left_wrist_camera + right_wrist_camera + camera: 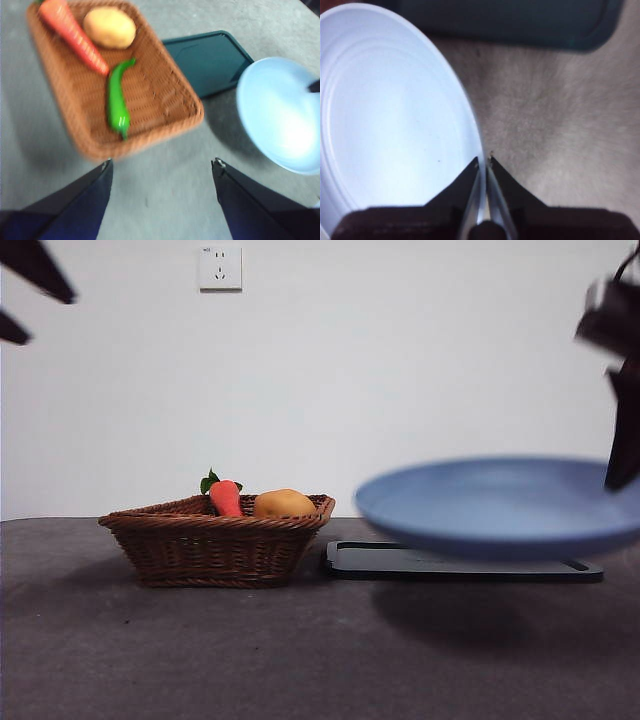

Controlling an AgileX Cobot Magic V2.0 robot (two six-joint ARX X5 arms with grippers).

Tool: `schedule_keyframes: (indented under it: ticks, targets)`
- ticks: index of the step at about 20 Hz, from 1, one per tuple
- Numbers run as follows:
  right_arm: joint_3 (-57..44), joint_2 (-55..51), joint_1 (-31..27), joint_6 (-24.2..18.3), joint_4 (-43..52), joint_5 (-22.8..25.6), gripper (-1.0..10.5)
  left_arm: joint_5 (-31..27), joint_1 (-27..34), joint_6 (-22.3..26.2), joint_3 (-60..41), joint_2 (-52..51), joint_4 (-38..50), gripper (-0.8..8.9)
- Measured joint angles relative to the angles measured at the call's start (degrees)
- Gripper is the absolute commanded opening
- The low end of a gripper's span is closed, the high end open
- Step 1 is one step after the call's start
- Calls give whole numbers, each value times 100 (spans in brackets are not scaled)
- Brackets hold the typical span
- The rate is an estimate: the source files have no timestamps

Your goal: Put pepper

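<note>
The green pepper (117, 100) lies in the brown wicker basket (170, 75) beside a carrot-like piece (74, 35) and a round yellow fruit (109, 27). In the front view the pepper is hidden behind the basket's wall (215, 550). My left gripper (162, 167) is open and empty, high above the table in front of the basket. My right gripper (484, 161) is shut on the rim of a light blue plate (390, 115) and holds it in the air above the table, at the right of the front view (500, 502).
A dark flat tray (460, 562) lies on the grey table to the right of the basket, partly under the raised plate; it also shows in the left wrist view (210, 60). A wall socket (220, 268) is on the white wall behind.
</note>
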Motion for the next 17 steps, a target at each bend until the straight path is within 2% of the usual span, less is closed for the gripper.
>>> schedule_keyframes:
  ticks: [5, 10, 13, 17]
  targets:
    - [26, -927, -238, 0, -439, 2, 5, -968, -822, 59, 1370, 1871, 111, 348]
    - [26, -1445, -361, 0, -651, -2, 5, -1832, -1246, 221, 2730, 3628, -9, 348]
    - [26, -1530, -361, 20, -680, -2, 5, -2098, -1329, 304, 3292, 4531, -140, 348]
    - [26, -1530, -372, 22, -682, -2, 5, -2315, -1366, 407, 3523, 5285, -140, 348]
